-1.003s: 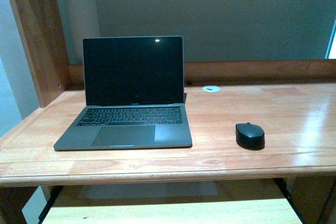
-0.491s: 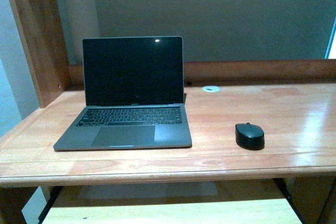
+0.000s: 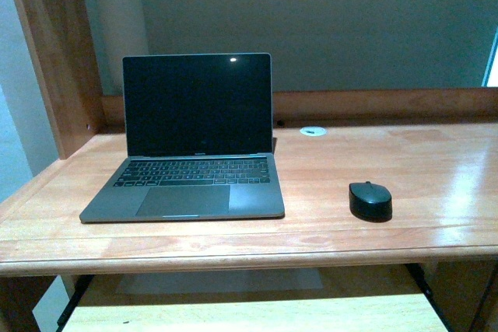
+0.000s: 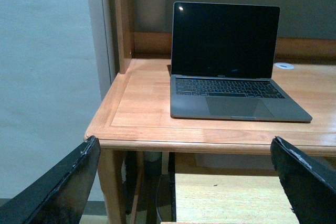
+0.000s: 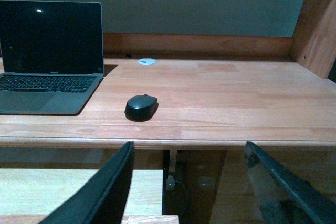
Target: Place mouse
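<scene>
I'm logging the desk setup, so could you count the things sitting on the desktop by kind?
Open grey laptop with a dark screen: 1
Small black oval mouse: 1
Small white round disc near the back of the wooden desk: 1
Total: 3

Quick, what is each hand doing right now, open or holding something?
Left hand: open, holding nothing.
Right hand: open, holding nothing; mouse sits on the desk.

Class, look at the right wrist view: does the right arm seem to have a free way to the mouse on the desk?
Probably yes. The mouse sits alone on the desk, apart from the laptop. The open right gripper faces it from in front of the desk edge, nothing between.
</scene>
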{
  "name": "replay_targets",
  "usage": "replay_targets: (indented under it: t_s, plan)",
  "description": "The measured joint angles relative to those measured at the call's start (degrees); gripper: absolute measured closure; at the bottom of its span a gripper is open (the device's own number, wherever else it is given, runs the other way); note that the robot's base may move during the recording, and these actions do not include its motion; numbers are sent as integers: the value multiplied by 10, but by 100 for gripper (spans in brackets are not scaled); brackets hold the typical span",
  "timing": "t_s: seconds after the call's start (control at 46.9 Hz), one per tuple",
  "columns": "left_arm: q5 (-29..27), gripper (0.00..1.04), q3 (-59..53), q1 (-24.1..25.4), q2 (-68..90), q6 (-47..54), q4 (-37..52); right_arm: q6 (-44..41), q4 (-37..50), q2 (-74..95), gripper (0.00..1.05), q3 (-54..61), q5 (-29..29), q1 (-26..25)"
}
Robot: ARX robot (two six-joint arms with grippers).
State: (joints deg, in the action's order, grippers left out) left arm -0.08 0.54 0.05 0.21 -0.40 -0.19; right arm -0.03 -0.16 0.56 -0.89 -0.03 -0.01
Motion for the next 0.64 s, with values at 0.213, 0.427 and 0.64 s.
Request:
replay_targets:
  t_s: [0.213, 0.427, 0.64]
  plan:
    - [0, 7, 0, 0, 0, 0, 0, 0, 0, 0, 7, 0, 0, 0]
    - [0, 7, 0, 0, 0, 0, 0, 0, 0, 0, 7, 0, 0, 0]
    - [0, 7, 0, 0, 0, 0, 0, 0, 0, 0, 7, 0, 0, 0]
